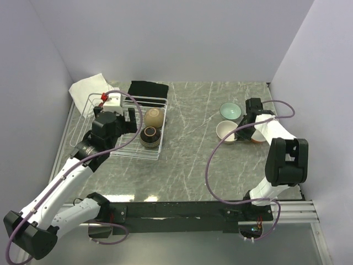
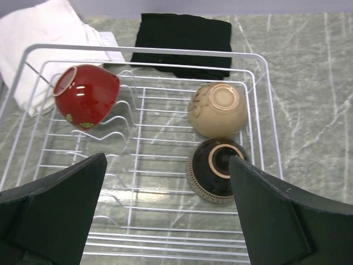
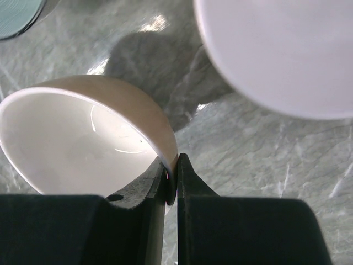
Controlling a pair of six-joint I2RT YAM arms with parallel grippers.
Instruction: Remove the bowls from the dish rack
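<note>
open tabletop [image 1: 193,160] between dish rack [image 2: 165,51] and beige bowl [image 1: 226,131], tines [image 2: 118,118] hemming red bowl [image 2: 85,94]

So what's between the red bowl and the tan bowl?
Between the red bowl and tan bowl, only bare dish rack tines; left wrist view shows it.

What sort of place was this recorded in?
Probably a lab test booth, not a kitchen: plain pale walls box in a grey marble-pattern tabletop, with a white wire dish rack staged on it.
</note>
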